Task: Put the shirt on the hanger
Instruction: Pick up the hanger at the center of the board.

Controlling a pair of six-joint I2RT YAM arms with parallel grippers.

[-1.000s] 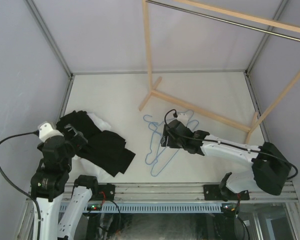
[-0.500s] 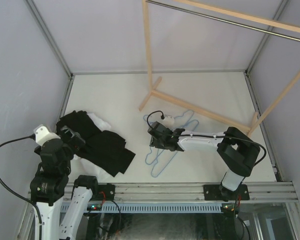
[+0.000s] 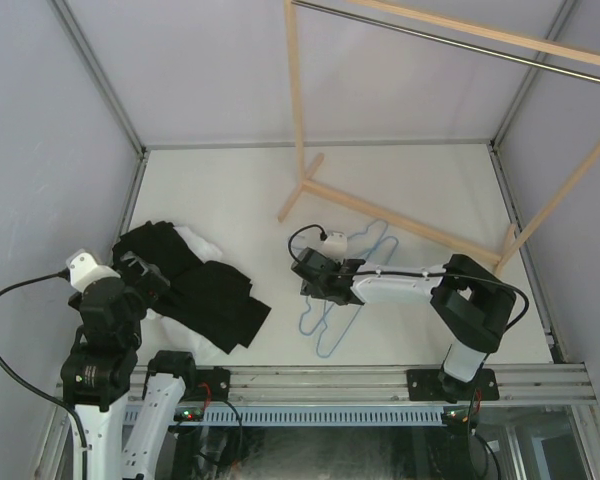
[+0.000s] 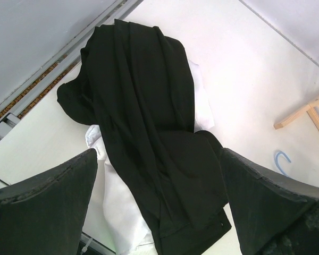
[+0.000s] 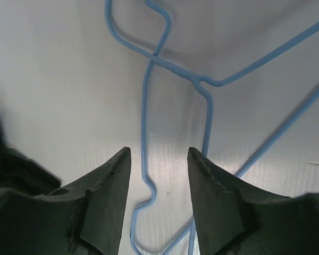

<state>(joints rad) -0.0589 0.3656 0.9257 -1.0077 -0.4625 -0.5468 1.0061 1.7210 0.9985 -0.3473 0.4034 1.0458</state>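
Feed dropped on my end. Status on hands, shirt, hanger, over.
Left hand open, empty, over black garment. Right hand open, straddling blue hanger wire. White shirt not on hanger, mostly buried under black garment.

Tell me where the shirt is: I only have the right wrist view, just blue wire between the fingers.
Observer: The white shirt lies at the left side of the table, mostly buried under a black garment.
Operator: Is the left gripper on it?
Observer: No; the left gripper hangs open above the pile, not gripping anything.
Operator: Anything beyond the hangers?
Observer: A wooden rack stands on the table behind them.
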